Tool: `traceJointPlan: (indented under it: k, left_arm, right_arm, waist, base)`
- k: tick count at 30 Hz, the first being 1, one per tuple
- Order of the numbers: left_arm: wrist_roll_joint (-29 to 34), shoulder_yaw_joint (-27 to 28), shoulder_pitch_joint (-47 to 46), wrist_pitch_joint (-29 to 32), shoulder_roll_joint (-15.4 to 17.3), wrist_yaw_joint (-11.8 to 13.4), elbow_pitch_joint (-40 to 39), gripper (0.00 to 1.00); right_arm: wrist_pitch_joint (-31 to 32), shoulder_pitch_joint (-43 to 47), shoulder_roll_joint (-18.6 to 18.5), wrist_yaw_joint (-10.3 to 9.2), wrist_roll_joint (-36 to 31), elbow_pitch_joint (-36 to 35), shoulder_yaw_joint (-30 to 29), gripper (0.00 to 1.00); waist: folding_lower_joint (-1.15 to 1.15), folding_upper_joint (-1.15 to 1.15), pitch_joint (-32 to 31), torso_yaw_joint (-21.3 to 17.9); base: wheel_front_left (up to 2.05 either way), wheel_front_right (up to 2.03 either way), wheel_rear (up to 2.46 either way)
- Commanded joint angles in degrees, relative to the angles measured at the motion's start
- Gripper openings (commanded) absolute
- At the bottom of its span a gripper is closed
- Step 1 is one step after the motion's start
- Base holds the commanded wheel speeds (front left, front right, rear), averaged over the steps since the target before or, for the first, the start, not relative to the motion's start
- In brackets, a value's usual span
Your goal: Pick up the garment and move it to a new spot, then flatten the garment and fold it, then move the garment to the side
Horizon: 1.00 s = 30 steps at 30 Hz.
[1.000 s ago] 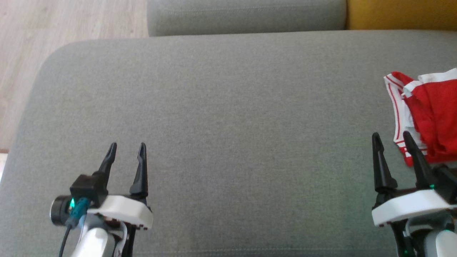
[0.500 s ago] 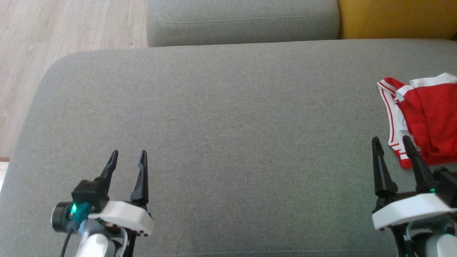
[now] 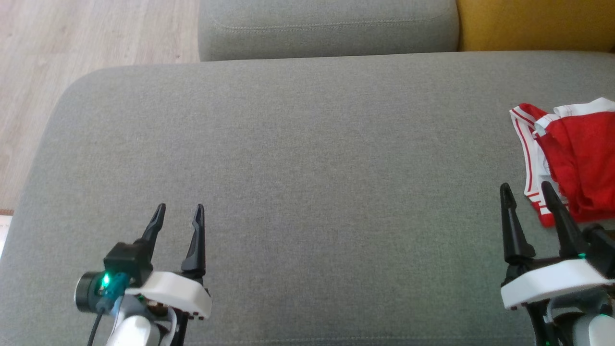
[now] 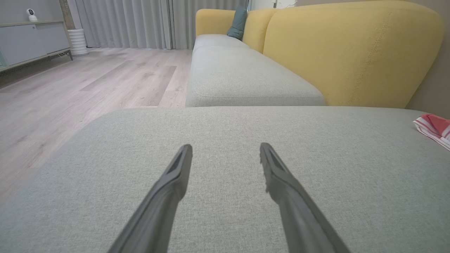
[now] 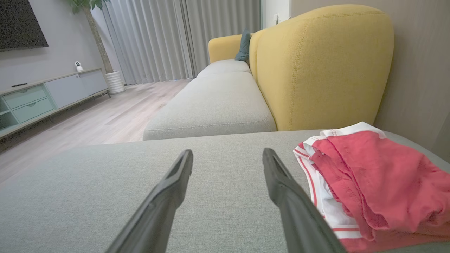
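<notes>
found red garment (image 3: 581,158), white striped trim, bunched and creased at far right of grey cushion (image 3: 307,168). saw left gripper (image 3: 180,207) jaws parted, empty, well apart from it. saw right gripper (image 3: 524,186) jaws parted, empty, just beside it.

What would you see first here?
The bright red garment with white trim jumps out, crumpled at the right edge of the grey cushion. Then the yellow sofa back behind it, and two open black pincers: the right pincer beside the garment, the left pincer far off.

Home living room, sofa (image 5: 316,70), curtains (image 5: 151,38), low cabinet (image 5: 66,91)
</notes>
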Motion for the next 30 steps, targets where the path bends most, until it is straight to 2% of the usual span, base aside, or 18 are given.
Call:
traceJointPlan:
  k: [1, 16, 17, 21, 30]
  left_arm:
    - [-0.4, 1.9, -2.6, -0.3, 1.1, 0.2, -2.0, 1.0]
    - [-0.1, 1.3, -3.5, -0.8, 0.8, 1.0, -1.9, 1.0]
    - [0.0, -0.4, -0.2, -0.1, 0.0, 0.6, 0.0, 0.0]
    - [-0.1, -0.5, 1.6, 0.0, -0.9, 0.6, 3.5, 0.0]
    - [-6.1, 1.3, 1.5, 1.3, -1.4, -0.6, 3.7, 0.0]
  right_arm:
    - [0.3, -0.9, -0.3, -0.05, 0.3, -2.3, 1.2, 1.0]
    - [1.1, -1.2, -0.3, -0.05, 0.5, -2.8, 1.0, 1.0]
    - [1.0, 0.0, 0.0, 0.0, 0.0, -0.3, -0.1, 0.0]
    - [1.0, 0.2, 0.0, 0.0, 0.1, 4.0, 0.1, 0.0]
    - [0.7, -0.6, -0.3, 0.0, 6.8, 5.7, 0.4, 0.0]
  waist:
    - [0.0, 0.0, 0.1, 0.0]
    - [0.0, 0.0, 1.0, -0.3]
    - [0.0, 0.0, 1.0, -0.3]
    - [0.0, 0.0, 1.1, -0.3]
    - [0.0, 0.0, 0.9, -0.4]
  base:
    - [0.0, 0.0, 0.0]
    - [0.0, 0.0, 0.0]
    - [0.0, 0.0, 0.0]
    - [0.0, 0.0, 0.0]
    - [0.0, 0.0, 0.0]
